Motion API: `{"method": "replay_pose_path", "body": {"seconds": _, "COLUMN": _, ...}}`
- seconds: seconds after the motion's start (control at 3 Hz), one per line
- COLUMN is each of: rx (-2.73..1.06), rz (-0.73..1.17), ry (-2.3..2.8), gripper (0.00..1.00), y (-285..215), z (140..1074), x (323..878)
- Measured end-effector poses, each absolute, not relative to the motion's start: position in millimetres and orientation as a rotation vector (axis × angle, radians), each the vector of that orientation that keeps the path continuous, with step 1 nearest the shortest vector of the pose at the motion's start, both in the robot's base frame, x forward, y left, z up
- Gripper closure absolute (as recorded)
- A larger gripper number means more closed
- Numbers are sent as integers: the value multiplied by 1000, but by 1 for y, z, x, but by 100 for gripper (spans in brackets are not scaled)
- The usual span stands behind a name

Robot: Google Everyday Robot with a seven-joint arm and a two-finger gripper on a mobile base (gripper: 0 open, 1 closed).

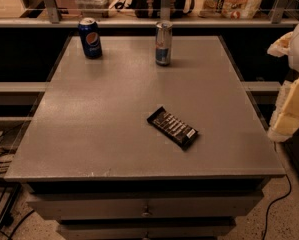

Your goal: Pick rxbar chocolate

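Observation:
The rxbar chocolate (172, 127) is a flat black-wrapped bar with white lettering. It lies flat on the grey table top (114, 114), right of centre and toward the front, turned diagonally. The gripper (290, 110) shows as pale cream and white parts at the right edge of the view, beside the table's right side. It is well to the right of the bar, apart from it, and holds nothing that I can see.
A blue cola can (90, 37) stands at the table's back left. A slim silver-blue can (163, 43) stands at the back centre. A railing and shelf with bags run behind the table. Drawers sit under the top. Cables lie on the floor on both sides.

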State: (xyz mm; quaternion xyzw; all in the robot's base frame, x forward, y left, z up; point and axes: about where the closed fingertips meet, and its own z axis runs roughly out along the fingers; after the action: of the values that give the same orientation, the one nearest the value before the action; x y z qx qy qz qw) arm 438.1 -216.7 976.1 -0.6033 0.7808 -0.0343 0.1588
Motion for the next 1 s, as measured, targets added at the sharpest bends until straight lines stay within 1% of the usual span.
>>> {"method": "replay_pose_path", "body": {"seconds": 0.67, "rx": -1702, "rz": -77, "ry": 2207, "gripper": 0, "y": -218, "z": 981, "x": 441}}
{"method": "replay_pose_path", "body": {"seconds": 1.0, "rx": -1678, "rz": -4, "ry": 2157, "gripper": 0, "y": -215, "z": 975, "x": 456}}
